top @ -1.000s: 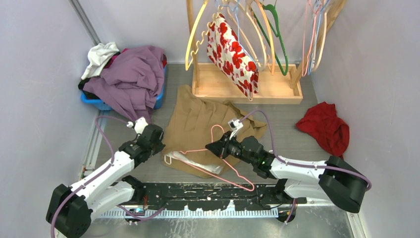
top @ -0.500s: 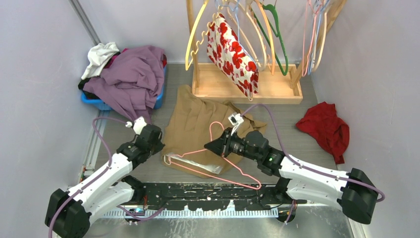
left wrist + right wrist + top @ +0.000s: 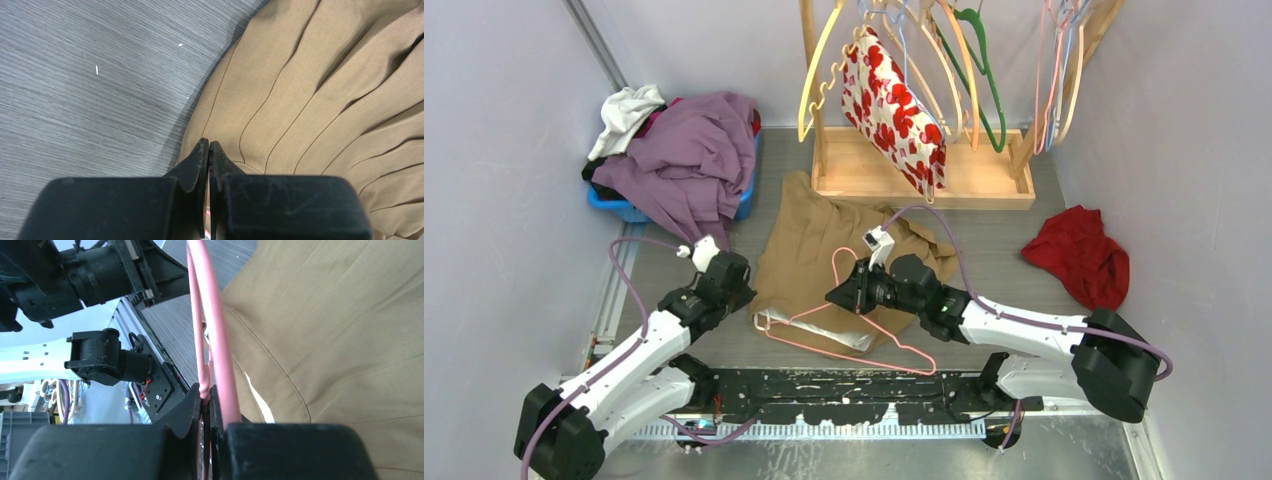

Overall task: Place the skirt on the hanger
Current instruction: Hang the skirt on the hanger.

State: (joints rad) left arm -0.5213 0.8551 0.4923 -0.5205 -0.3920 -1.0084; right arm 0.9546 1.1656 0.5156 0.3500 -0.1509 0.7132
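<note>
The tan pleated skirt (image 3: 809, 240) lies flat on the table in the middle, its waist end with pale lining toward the arms. My right gripper (image 3: 839, 293) is shut on the neck of a pink wire hanger (image 3: 834, 265), which hangs over the skirt's near part. In the right wrist view the hanger (image 3: 215, 330) rises from between the closed jaws (image 3: 206, 390), with the skirt (image 3: 340, 340) beside it. My left gripper (image 3: 746, 290) is at the skirt's near left edge. In the left wrist view its jaws (image 3: 208, 144) are pressed together on the cloth's (image 3: 310, 100) border.
A wooden rack (image 3: 924, 180) at the back holds several hangers and a red-and-white floral garment (image 3: 894, 105). A blue basket heaped with purple clothes (image 3: 684, 160) sits back left. A red cloth (image 3: 1079, 255) lies at the right wall. Walls close in on both sides.
My right gripper has carried the pink hanger only slightly leftward, over the skirt's waist. The left gripper has stayed at the skirt's edge.
</note>
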